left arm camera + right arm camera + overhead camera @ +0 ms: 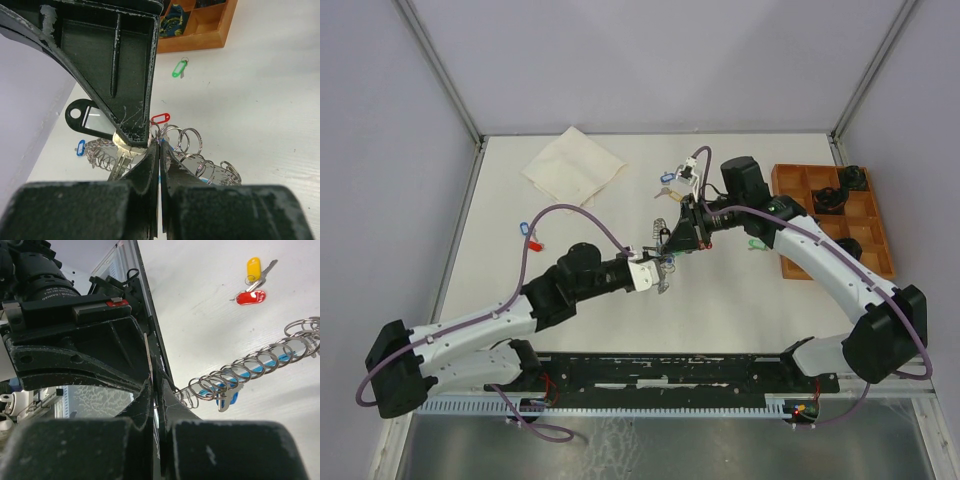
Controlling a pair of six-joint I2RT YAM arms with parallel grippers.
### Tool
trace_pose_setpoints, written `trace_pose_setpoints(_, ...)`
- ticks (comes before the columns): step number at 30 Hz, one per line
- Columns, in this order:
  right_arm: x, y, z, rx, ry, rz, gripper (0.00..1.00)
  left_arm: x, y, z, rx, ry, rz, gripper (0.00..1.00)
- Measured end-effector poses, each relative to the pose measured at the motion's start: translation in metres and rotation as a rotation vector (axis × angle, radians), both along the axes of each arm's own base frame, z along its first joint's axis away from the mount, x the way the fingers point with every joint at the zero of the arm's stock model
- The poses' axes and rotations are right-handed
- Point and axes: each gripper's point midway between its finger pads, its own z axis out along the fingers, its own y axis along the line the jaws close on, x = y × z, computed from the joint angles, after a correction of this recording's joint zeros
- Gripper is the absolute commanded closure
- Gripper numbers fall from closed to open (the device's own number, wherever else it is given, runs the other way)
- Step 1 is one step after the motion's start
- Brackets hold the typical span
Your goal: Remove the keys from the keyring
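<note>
Nearby: a cream folded cloth (573, 166) lies at the far left of the white desk (740, 300). An orange-brown wooden tray (200, 42) with square compartments holding dark items sits at the right, well apart from the keyring (250, 367).
Loose keys: a green-tagged key (179, 68) lies between the tray and the grippers. A yellow-tagged key (254, 270) and a red-tagged key (250, 298) lie touching each other on the left side of the desk, apart from the loop.
In the way: each wrist view is largely filled by the other arm's scuffed black gripper body. From above, both bodies cover the spot where the tips meet.
Keyring: mid-desk, between the two gripper tips. It is a long run of overlapping silvery wire rings strung on a light-blue band, trailing away from the tips. A blue-tagged key (226, 399) hangs from it.
Left gripper (159, 150): fingers pressed together, with a thin silvery wire ring of the keyring pinched between them.
Right gripper (154, 390): fingers likewise closed, clamped on the silver head of the black-tagged key (95, 122).
Materials: shiny bare metal keys, glossy oblong plastic tags, matte desk surface, worn black plastic fingers flecked with white.
</note>
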Motion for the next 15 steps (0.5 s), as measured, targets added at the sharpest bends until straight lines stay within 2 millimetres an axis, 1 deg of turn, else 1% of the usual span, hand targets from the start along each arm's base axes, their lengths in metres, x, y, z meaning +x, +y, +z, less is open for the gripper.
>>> trace_pose_setpoints(5, -0.005, 0.001, 0.005, 0.026, 0.005, 0.034, 0.99, -0.007, 0.004, 0.006, -0.038, -0.023, -0.015, 0.97)
trace_pose_setpoints(15, -0.011, 0.001, 0.015, 0.077, 0.009, 0.084, 0.99, -0.012, 0.011, 0.018, -0.099, -0.061, -0.017, 0.97)
